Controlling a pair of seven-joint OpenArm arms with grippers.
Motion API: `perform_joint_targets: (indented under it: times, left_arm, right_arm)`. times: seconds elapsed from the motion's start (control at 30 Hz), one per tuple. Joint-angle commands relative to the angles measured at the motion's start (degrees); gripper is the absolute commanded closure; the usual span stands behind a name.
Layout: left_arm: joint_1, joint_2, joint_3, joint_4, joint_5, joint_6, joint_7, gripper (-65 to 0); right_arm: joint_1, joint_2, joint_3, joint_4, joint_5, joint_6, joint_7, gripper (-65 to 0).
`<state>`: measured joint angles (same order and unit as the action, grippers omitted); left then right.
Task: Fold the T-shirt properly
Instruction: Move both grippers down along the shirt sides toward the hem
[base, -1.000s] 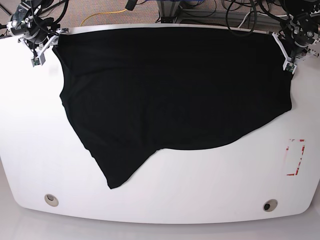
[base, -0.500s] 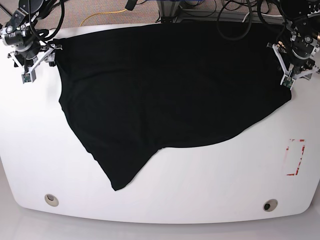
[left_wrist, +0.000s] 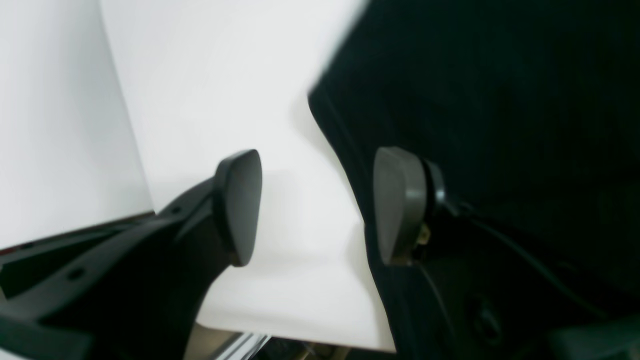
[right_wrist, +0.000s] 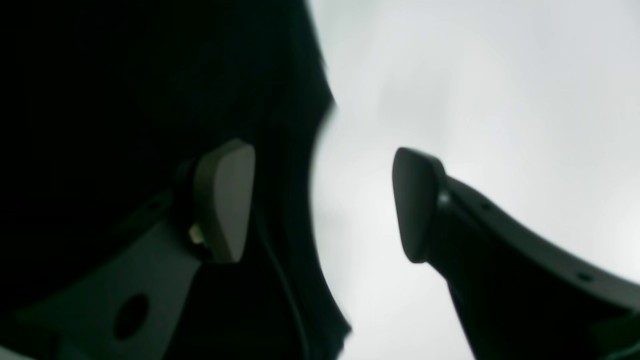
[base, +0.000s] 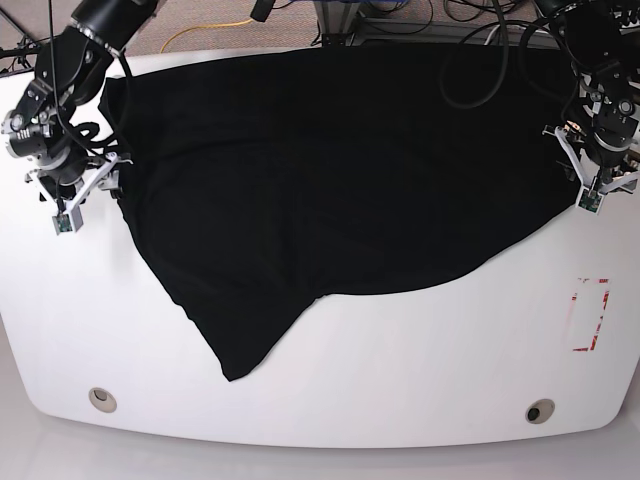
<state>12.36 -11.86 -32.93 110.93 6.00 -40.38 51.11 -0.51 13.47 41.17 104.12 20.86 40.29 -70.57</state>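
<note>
The black T-shirt (base: 330, 170) lies spread on the white table (base: 400, 380), plain black side up, with no print showing. One pointed corner reaches toward the near edge. My left gripper (base: 590, 192) is at the shirt's right edge in the base view. In the left wrist view it (left_wrist: 317, 207) is open, one finger (left_wrist: 400, 205) over the cloth edge (left_wrist: 500, 100) and the other over bare table. My right gripper (base: 85, 195) is at the shirt's left edge. In the right wrist view it (right_wrist: 320, 202) is open and empty, with the cloth edge (right_wrist: 150, 75) lying below the gap.
A red-marked rectangle (base: 590, 315) is on the table at the near right. Two round holes (base: 101, 399) (base: 540, 410) sit near the front edge. Cables and frame parts (base: 400, 15) lie behind the table's far edge.
Both grippers have moved from the shirt's far corners toward the near side, along its left and right edges. The shirt itself has hardly shifted.
</note>
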Motion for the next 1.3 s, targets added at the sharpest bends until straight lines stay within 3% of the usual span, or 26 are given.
perform_joint_targets:
  times: [0.0,0.1,0.33,0.6,0.93,1.13,1.27]
  left_arm:
    - [-2.12,-0.76,-0.26,0.58,-0.07,0.38,-0.43,-33.5]
    - [-3.0,-0.85,-0.35,0.58,-0.07,0.38,-0.43,-33.6]
    - [-4.76,-0.76,-0.61,0.58,-0.07,0.38,-0.43,-33.8]
    - [-5.2,-0.49,-0.61,0.58,-0.07,0.38,-0.69,-33.3]
    - [-8.8,0.12,-0.61,-0.91,-0.15,0.38,-0.69,-33.8]
    - [-14.87,0.91,-3.86,-8.65,-0.07,0.38,-0.69,-34.2]
    - [-19.35,0.65,-5.8,-15.59,-0.15,0.38,-0.69,-40.0]
  right_arm:
    - [5.04,1.25,-2.09,-4.91,-1.13,-0.29,0.72,-41.5]
    - [10.32,1.34,-4.99,-9.83,-3.85,-0.29,2.04,-41.5]
    - [23.15,1.43,-12.38,-27.06,-11.85,-0.29,11.8,-41.5]
    - [33.79,3.01,-15.89,-50.36,-17.57,-0.29,27.8,-41.5]
    - [36.78,3.27,-16.16,-68.38,-21.96,-0.29,43.09,-41.5]
    - [36.6,2.92,-20.64,-70.66,-21.7,-0.29,46.43,-41.5]
    - [36.6,1.6,-22.22,-70.58,-21.79,-0.29,46.96,-41.4]
